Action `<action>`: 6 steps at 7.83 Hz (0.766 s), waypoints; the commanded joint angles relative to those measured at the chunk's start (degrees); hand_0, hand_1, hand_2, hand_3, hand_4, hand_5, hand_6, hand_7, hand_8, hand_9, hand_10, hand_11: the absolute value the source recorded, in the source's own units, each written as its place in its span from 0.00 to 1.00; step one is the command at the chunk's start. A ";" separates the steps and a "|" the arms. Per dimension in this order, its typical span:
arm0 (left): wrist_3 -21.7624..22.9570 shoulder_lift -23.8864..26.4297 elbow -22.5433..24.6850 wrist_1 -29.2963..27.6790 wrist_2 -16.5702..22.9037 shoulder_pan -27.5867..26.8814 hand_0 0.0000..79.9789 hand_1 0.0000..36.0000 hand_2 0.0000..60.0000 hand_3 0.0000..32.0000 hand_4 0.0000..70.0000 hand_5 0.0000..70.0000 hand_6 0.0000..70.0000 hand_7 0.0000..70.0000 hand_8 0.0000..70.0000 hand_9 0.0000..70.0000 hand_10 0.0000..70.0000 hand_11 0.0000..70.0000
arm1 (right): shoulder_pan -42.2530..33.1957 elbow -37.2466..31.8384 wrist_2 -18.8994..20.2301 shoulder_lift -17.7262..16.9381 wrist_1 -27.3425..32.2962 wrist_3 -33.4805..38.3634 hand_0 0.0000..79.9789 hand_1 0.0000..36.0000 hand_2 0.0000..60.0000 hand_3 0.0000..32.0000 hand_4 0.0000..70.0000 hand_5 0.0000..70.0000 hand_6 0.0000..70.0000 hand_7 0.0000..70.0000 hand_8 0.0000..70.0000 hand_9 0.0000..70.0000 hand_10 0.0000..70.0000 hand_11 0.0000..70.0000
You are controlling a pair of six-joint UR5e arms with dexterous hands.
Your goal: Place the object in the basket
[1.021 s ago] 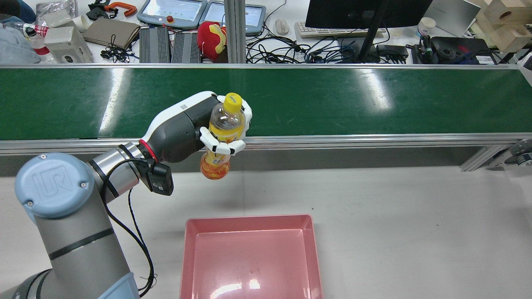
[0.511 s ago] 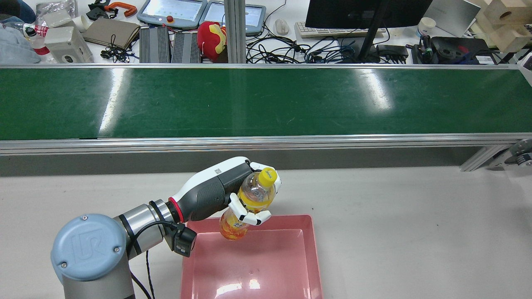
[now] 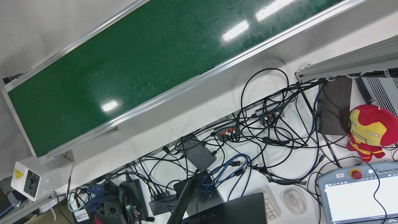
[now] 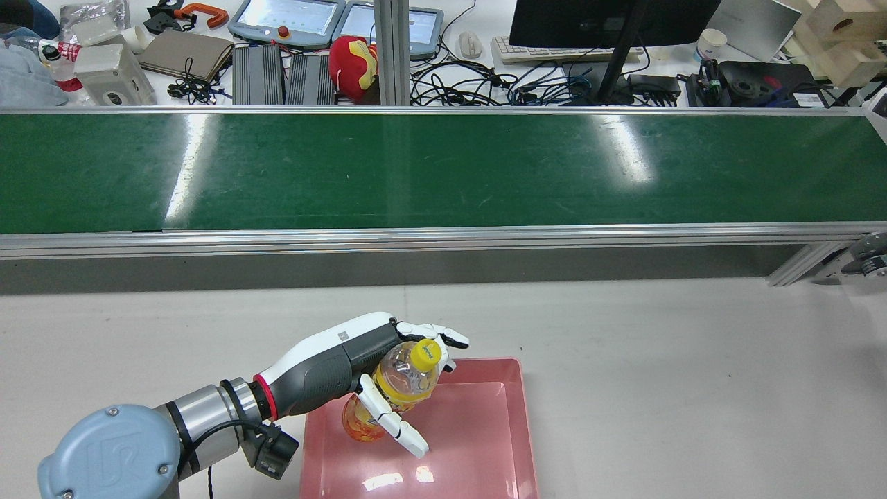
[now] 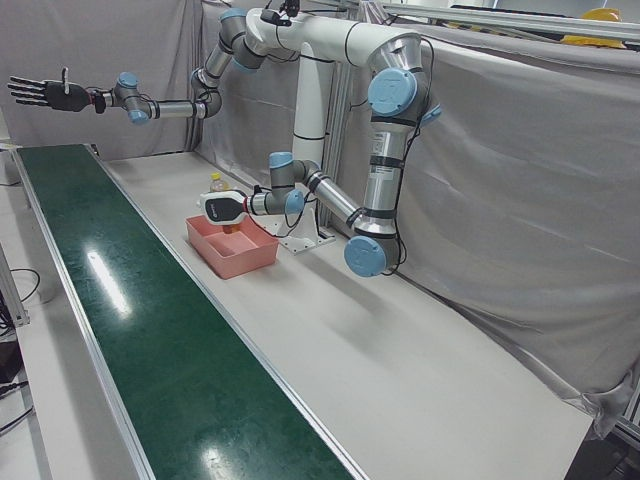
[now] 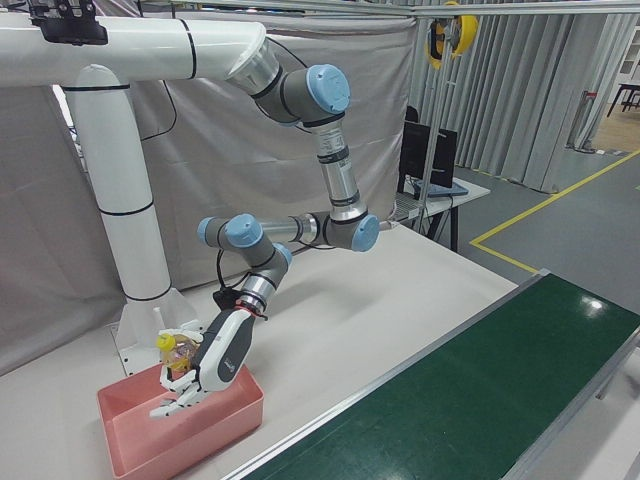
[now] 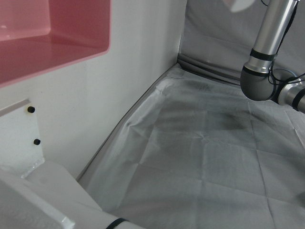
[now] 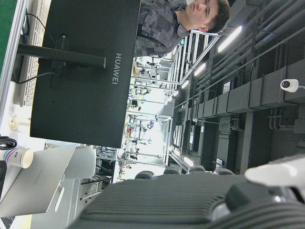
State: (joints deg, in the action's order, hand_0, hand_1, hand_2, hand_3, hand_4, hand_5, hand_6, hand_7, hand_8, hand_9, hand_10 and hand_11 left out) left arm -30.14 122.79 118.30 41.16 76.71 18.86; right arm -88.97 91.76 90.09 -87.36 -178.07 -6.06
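A clear bottle (image 4: 391,395) with a yellow cap and orange drink stands tilted over the left part of the pink basket (image 4: 516,430). My left hand (image 4: 346,367) is around it with fingers and thumb straightened out, no longer wrapped on it; the bottle leans against the palm. The bottle (image 6: 172,352), left hand (image 6: 215,365) and basket (image 6: 150,450) also show in the right-front view, and the hand (image 5: 222,208) and basket (image 5: 235,262) in the left-front view. The left hand view shows the basket's corner (image 7: 57,28). My right hand (image 5: 45,93) is raised high, fingers spread, empty.
The green conveyor belt (image 4: 443,166) runs across beyond the grey table (image 4: 658,381). Behind the belt lie a monitor (image 4: 610,21), cables, a red plush toy (image 4: 353,66) and teach pendants. The arms' white pedestal (image 5: 310,150) stands beside the basket.
My left hand carried the bottle from the belt's edge back and down into the basket. Its fingers, wrapped on the bottle before, have now spread apart.
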 commanded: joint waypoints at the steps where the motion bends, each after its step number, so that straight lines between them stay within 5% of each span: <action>1: 0.08 -3.17 1.14 -1.53 0.02 -0.58 0.68 0.24 0.00 0.00 0.16 0.58 0.00 0.09 0.08 0.11 0.22 0.34 | 0.03 0.00 0.00 0.00 0.00 0.00 0.00 0.00 0.00 0.00 0.00 0.00 0.00 0.00 0.00 0.00 0.00 0.00; 2: 0.43 -3.09 1.49 -2.14 0.10 -0.23 0.66 0.24 0.00 0.00 0.11 0.39 0.00 0.06 0.00 0.00 0.13 0.22 | 0.03 0.00 0.00 0.00 0.00 0.00 0.00 0.00 0.00 0.00 0.00 0.00 0.00 0.00 0.00 0.00 0.00 0.00; 3: 0.43 -3.09 3.14 -2.05 0.10 0.04 0.66 0.23 0.00 0.00 0.07 0.29 0.00 0.05 0.00 0.00 0.11 0.18 | -0.06 0.00 0.00 0.00 0.00 0.00 0.00 0.00 0.00 0.00 0.00 0.00 0.00 0.00 0.00 0.00 0.00 0.00; 6: 0.52 -3.09 6.76 0.06 0.10 1.96 0.71 0.31 0.00 0.01 0.06 0.29 0.00 0.04 0.00 0.00 0.08 0.15 | -0.06 0.00 0.00 0.00 0.00 0.00 0.00 0.00 0.00 0.00 0.00 0.00 0.00 0.00 0.00 0.00 0.00 0.00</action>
